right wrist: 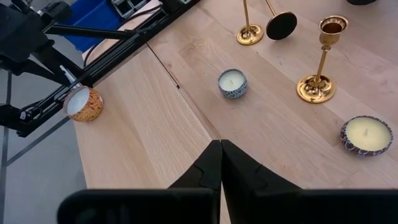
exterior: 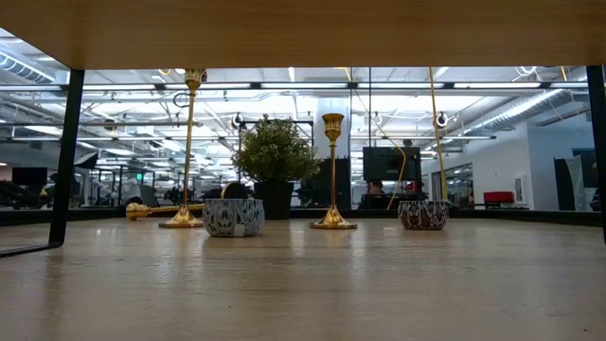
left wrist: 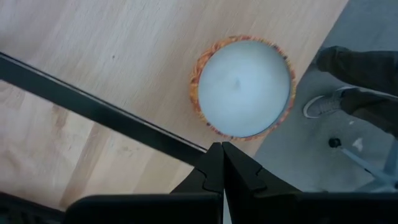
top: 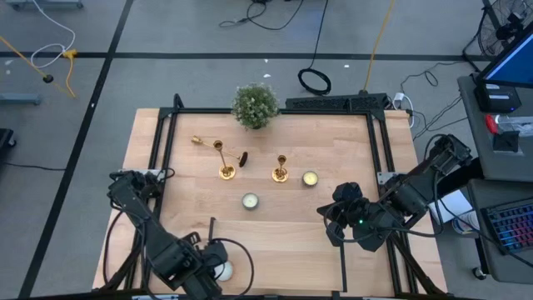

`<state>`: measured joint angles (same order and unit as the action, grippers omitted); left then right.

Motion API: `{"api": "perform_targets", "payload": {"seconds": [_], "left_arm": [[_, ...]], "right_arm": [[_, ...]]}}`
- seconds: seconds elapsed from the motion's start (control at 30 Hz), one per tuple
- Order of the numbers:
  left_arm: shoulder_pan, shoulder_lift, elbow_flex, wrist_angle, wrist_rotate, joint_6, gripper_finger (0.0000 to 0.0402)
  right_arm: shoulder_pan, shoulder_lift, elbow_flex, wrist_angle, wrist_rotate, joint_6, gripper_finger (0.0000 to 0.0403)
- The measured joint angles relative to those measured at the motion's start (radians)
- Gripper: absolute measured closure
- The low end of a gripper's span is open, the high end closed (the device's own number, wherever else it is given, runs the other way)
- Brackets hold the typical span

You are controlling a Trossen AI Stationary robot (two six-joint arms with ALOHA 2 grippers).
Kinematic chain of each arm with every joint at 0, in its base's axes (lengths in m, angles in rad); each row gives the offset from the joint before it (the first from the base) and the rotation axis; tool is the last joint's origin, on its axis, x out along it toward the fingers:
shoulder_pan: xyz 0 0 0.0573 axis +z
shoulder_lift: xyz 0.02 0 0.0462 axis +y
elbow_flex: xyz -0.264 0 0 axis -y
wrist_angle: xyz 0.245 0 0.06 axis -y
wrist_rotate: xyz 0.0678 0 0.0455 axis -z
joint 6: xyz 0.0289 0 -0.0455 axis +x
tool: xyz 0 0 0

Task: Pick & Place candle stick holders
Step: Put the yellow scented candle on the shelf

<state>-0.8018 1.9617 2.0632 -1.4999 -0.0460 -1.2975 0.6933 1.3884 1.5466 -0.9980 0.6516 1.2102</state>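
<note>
Candlesticks first: I see two gold ones standing up in the middle of the table (top: 150, 133). One candlestick (top: 226, 161) is on the left and one (top: 281, 170) is on the right. A third candlestick (top: 204, 142) lies flat just behind the left one. A small black round thing (top: 244, 158) sits between the two standing ones. A plant (top: 255, 105) is at the far edge. One candle (top: 250, 201) sits near the middle and another (top: 310, 178) is just beside the right candlestick. My left claw (left wrist: 221, 163) is pressed together with nothing in it, at the near edge, right above an orange candle (left wrist: 242, 86). My right claw (right wrist: 220, 158) is pressed together too, holding nothing, over the near right part of the table.
</note>
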Motion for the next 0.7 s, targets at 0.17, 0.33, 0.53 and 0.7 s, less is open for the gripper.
{"api": "perform_targets", "payload": {"seconds": [0.17,0.33,0.53,0.7], "left_arm": [[-0.002,0.0,0.0,0.008,-0.003,-0.004,0.0401],[-0.001,0.0,0.0,0.009,-0.007,0.005,0.0401],[-0.001,0.0,0.0,-0.001,-0.042,0.009,0.0401],[0.002,0.0,0.0,-0.043,-0.045,0.009,0.0401]], "right_arm": [[0.0,0.0,0.0,0.0,-0.001,0.0,0.0403],[0.0,0.0,0.0,0.0,-0.001,0.0,0.0403],[0.0,0.0,0.0,0.0,-0.001,0.0,0.0403],[0.0,0.0,0.0,0.0,-0.001,0.0,0.0403]]}}
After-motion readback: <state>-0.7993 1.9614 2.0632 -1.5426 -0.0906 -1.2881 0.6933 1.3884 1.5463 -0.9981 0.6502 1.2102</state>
